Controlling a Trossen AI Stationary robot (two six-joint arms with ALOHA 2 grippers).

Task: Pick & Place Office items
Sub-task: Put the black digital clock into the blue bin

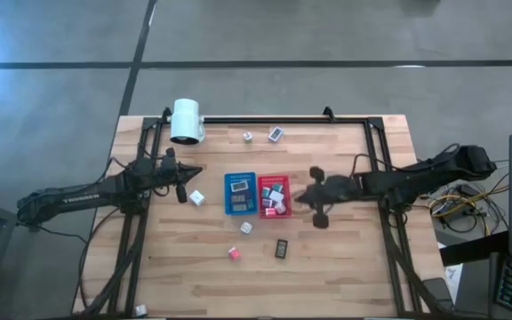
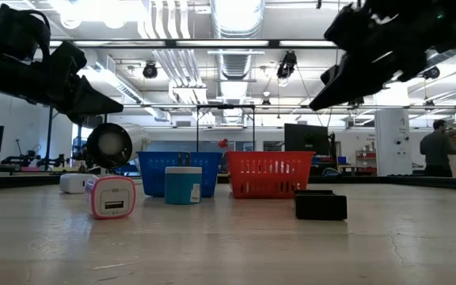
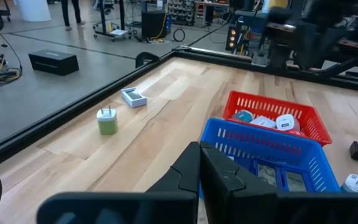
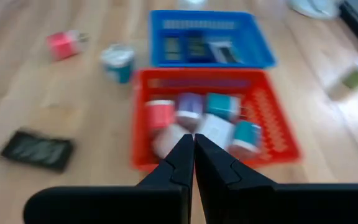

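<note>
Sorting looks roughly half done. The red tray (image 1: 274, 196) holds several cube chargers and the blue tray (image 1: 240, 193) some flat dark pieces. Loose on the tabletop (image 1: 345, 258): a white cube (image 1: 196, 197) at the blue tray's 9 o'clock, a pink cube (image 1: 235, 253) and a pale cube (image 1: 246, 228) at its 6, two small items (image 1: 276, 133) near 12, and a dark flat rectangle (image 1: 282, 249), long axis probably 12-to-6. The left gripper (image 1: 183, 191) and right gripper (image 1: 320, 216) hover, fingers together, empty.
</note>
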